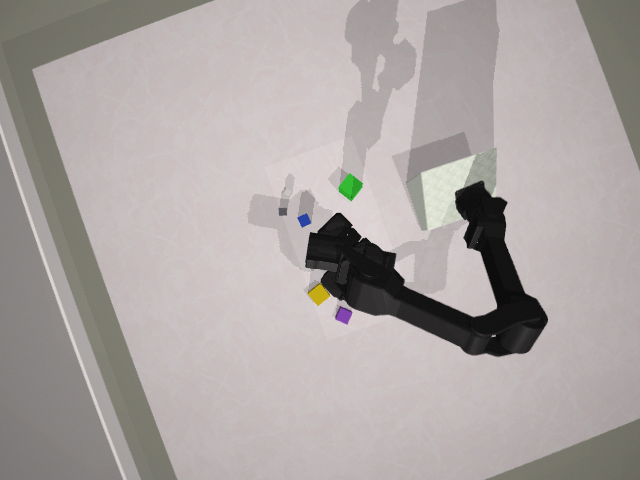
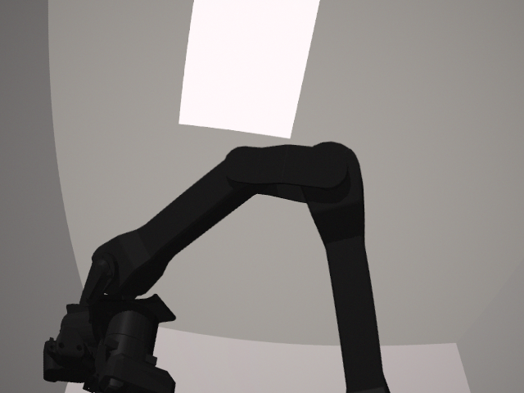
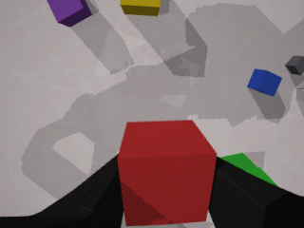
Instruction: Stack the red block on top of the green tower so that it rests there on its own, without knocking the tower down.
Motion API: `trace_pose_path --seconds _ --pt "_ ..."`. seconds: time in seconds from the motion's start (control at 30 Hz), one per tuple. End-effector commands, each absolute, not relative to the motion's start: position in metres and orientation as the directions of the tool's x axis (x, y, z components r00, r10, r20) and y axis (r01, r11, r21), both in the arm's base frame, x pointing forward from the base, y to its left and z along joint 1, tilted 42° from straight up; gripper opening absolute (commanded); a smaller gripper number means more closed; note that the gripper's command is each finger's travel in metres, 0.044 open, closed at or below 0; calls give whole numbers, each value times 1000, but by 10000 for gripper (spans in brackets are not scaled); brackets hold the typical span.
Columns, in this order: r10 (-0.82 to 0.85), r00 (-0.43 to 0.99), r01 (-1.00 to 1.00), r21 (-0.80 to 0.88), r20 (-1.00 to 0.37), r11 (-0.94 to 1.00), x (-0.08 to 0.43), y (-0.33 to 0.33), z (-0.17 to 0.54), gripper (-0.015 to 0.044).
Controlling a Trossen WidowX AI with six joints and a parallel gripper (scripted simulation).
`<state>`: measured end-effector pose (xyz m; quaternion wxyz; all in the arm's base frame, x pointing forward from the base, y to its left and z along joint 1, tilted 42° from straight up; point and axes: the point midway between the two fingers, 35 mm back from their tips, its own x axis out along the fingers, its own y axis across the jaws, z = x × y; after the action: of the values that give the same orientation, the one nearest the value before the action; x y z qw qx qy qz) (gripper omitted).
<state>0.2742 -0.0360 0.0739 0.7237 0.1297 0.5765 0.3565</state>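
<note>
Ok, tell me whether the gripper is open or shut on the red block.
Shut on it. In the wrist view the gripper has a dark finger pressed against each side of the red block.
</note>
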Motion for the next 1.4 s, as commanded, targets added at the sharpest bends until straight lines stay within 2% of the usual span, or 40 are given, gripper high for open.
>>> trace_pose_path --seconds 0.0,0.83,1.37 --pt "661 80 -371 593 -746 714 274 -39 76 0" --pt "654 79 -369 587 -753 720 228 -145 -21 0" --pt "655 79 -371 588 -751 719 227 -138 -35 0"
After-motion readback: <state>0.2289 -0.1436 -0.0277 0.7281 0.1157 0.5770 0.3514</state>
